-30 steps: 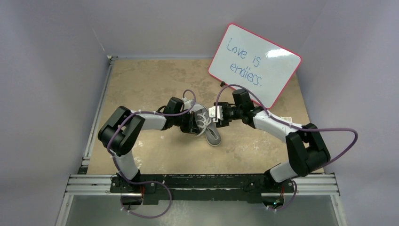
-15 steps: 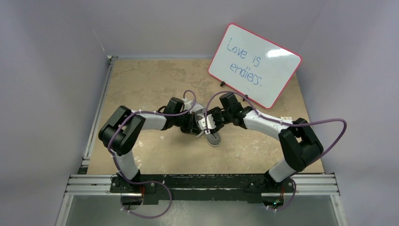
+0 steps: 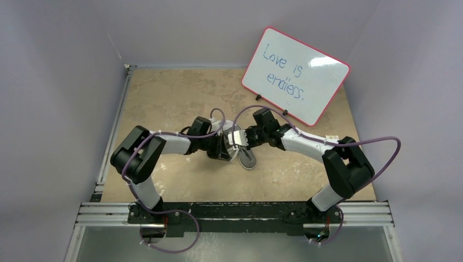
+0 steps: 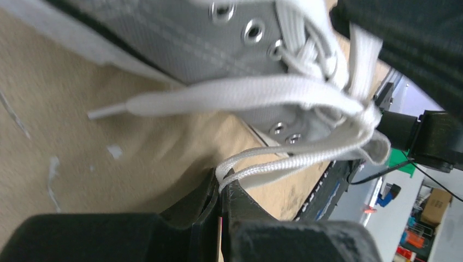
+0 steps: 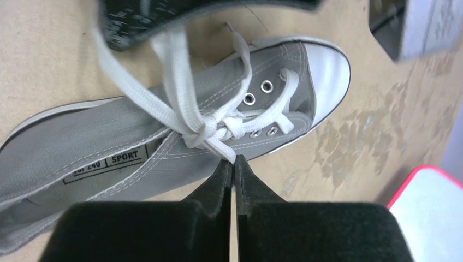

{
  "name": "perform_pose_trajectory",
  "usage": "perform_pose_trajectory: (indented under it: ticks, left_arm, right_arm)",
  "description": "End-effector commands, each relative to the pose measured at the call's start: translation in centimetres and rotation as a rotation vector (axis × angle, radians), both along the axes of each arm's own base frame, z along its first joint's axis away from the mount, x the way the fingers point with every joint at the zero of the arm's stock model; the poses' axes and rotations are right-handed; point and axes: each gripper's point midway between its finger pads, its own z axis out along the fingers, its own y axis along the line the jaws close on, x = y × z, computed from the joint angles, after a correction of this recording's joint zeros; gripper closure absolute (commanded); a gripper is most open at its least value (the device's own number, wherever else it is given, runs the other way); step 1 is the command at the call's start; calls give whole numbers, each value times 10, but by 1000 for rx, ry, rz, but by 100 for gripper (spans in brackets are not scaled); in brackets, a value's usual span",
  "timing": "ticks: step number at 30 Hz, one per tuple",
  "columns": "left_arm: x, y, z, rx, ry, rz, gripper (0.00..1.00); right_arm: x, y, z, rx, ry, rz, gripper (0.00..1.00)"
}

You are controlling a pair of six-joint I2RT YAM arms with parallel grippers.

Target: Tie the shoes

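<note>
The grey canvas shoe [image 3: 248,159] lies on its side mid-table between both arms, with its white toe cap [image 5: 328,73] pointing away. Its white laces [image 5: 185,112] cross in a loose knot [image 5: 210,132] over the eyelets. My left gripper [image 4: 221,183] is shut on a doubled loop of lace [image 4: 284,158] that runs up to the knot; another lace end [image 4: 164,103] lies loose across the shoe's side. My right gripper [image 5: 233,162] is shut, pinching a lace strand just below the knot. In the top view both grippers meet over the shoe's front and hide it.
A white board with a red rim [image 3: 295,76] leans at the back right, reading "Love is endless"; its corner [image 5: 431,213] shows near my right gripper. The tan tabletop [image 3: 174,98] has grey walls around it and a metal rail [image 3: 235,213] at the near edge.
My right gripper has moved left onto the shoe and gone from open to shut on a lace strand. The left gripper stayed shut on its loop, shifting slightly.
</note>
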Motion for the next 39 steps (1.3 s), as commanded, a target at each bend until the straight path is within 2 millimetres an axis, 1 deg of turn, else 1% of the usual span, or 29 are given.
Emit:
perform_pose_trajectory:
  ticks: [1,5,8,10,11,15,19,21,23,26,30,31,33,34,35,36,37,38,39]
  left_arm:
    - [-15,6,-3,24,25,22,100]
    - [-23,12,-15,76,66,52,100]
    - [-28,23,-28,158,109,84,100]
    - [-31,29,-33,188,122,100,100]
    - [-37,35,-37,218,151,109,100]
    - [-47,51,-45,292,174,142,100]
    - [-56,68,-55,372,196,169,100]
    - [-61,74,-58,392,211,180,100]
    - [-63,74,-58,382,209,182,100]
    - [-60,76,-57,390,186,191,100]
    - [-55,73,-53,367,159,186,100]
    - [-53,71,-50,356,142,178,100]
    - [-41,68,-39,342,80,181,100]
    - [-33,66,-31,337,38,187,97]
    - [-24,68,-25,350,0,205,84]
    - [-14,69,-15,358,-41,225,75]
    - [-5,69,-5,348,-77,238,71]
    - [4,71,6,330,-111,259,67]
    - [14,74,17,312,-145,296,64]
  right_arm:
    - [12,-8,6,99,65,-262,100]
    - [15,-20,-3,169,157,-392,100]
    - [18,-28,-6,201,182,-464,100]
    - [21,-33,-7,225,203,-498,100]
    - [22,-35,-8,225,210,-507,100]
    - [27,-38,-9,227,224,-530,100]
    - [38,-43,-10,228,238,-561,100]
    - [42,-46,-10,228,246,-571,100]
    - [44,-47,-10,231,247,-572,100]
    - [44,-46,-10,226,253,-564,100]
    - [41,-47,-10,222,251,-551,100]
    - [40,-46,-9,227,254,-549,100]
    - [42,-47,-3,239,238,-559,100]
    - [42,-46,3,250,243,-563,100]
    - [42,-45,13,263,252,-576,100]
    - [42,-45,24,287,260,-607,99]
    - [40,-46,34,311,271,-631,86]
    - [35,-48,49,340,263,-651,72]
    - [31,-52,58,366,258,-676,56]
